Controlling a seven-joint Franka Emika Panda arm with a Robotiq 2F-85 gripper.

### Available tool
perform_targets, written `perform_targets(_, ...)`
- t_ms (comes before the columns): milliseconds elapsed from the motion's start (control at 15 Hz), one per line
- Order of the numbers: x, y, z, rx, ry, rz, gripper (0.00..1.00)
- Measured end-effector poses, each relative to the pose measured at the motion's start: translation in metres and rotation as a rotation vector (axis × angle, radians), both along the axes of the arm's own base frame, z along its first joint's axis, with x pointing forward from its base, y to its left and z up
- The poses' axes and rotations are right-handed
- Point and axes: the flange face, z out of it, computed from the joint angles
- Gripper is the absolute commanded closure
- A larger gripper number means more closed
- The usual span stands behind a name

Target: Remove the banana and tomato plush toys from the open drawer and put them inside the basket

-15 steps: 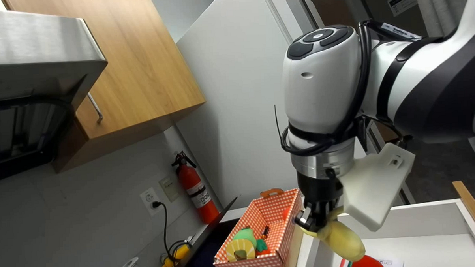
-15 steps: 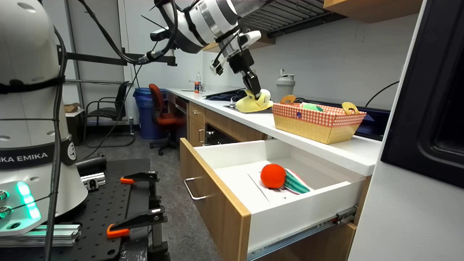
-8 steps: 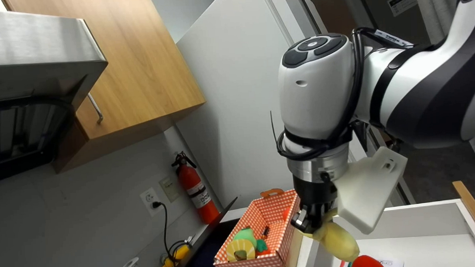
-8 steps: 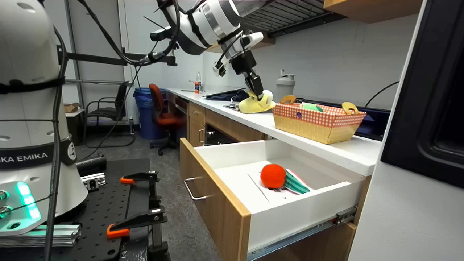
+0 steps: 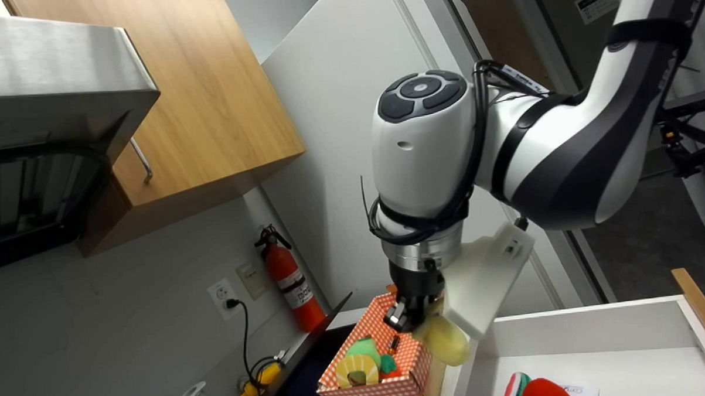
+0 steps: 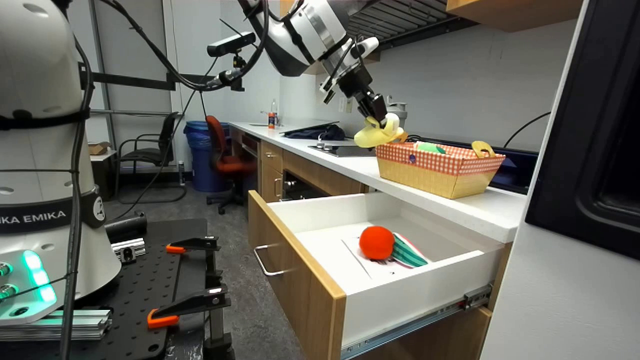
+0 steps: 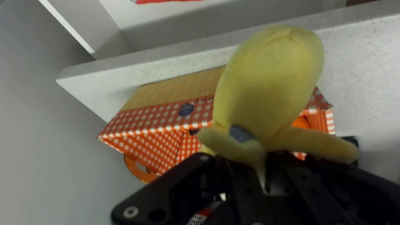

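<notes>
The yellow banana plush (image 5: 445,340) is held above the counter, and it also shows in an exterior view (image 6: 371,136) and in the wrist view (image 7: 268,81). My gripper (image 5: 405,323) is shut on its peel end; the fingertips are partly hidden by the plush in the wrist view (image 7: 256,159). The checked basket (image 6: 435,177) stands on the counter; the banana hangs beside and above its near end in the exterior views. The basket (image 7: 156,125) lies behind the banana in the wrist view. The red tomato plush (image 6: 376,242) lies in the open drawer (image 6: 420,280).
A watermelon-slice toy (image 6: 407,251) touches the tomato in the drawer. The basket holds a green toy (image 5: 363,350) and a yellow slice toy (image 5: 357,371). A grey bottle (image 6: 398,106) stands behind the banana. A wooden cabinet (image 5: 208,109) hangs above the counter.
My gripper has carried the banana plush toward the basket, leftward in one exterior view and rightward in another. The grip has stayed shut. The tomato, drawer and basket have not moved.
</notes>
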Motion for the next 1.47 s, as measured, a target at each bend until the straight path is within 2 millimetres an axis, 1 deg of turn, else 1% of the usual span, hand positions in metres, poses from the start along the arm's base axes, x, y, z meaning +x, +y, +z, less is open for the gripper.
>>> perform_targets(200, 0.018, 0.000, 0.011, -0.037, -0.065, 0.014, 0.97)
perform_targets(400, 0.032, 0.002, 0.022, -0.071, -0.133, 0.031, 0.97)
perform_targets(600, 0.044, 0.002, 0.027, -0.094, -0.182, 0.036, 0.97)
perform_targets(733, 0.052, -0.001, 0.025, -0.109, -0.204, 0.035, 0.97)
perform_targets(1133, 0.076, -0.012, 0.008, -0.144, -0.233, 0.013, 0.97)
perform_targets(1467, 0.088, -0.017, 0.000, -0.148, -0.236, -0.005, 0.97)
